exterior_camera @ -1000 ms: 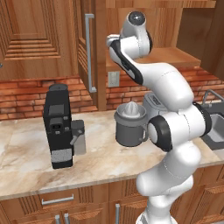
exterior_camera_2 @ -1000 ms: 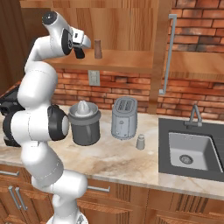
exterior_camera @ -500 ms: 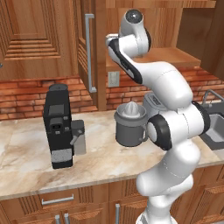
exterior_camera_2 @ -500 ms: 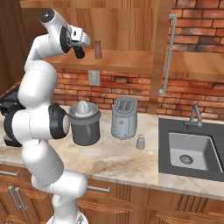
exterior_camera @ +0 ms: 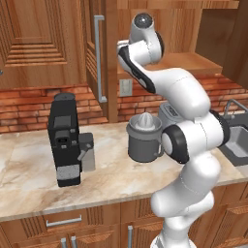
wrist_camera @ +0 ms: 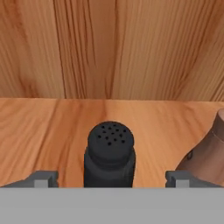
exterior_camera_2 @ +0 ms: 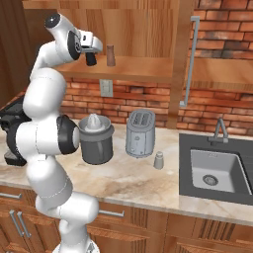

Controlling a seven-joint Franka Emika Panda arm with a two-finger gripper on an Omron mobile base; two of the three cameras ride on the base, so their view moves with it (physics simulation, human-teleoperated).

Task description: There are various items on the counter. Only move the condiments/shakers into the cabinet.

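My hand is spread wide around the black shaker, not gripping. It stands on the cabinet shelf beside the brown shaker.

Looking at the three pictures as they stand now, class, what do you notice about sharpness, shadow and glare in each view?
Hand view: the black shaker is soft-edged and close, the brown shaker cut by the frame, and the shelf evenly lit. Right base view: crisp, with a faint shadow beside the pale grey shaker and no glare on the toaster. Left base view: flat light, with the coffee machine nearly featureless black.
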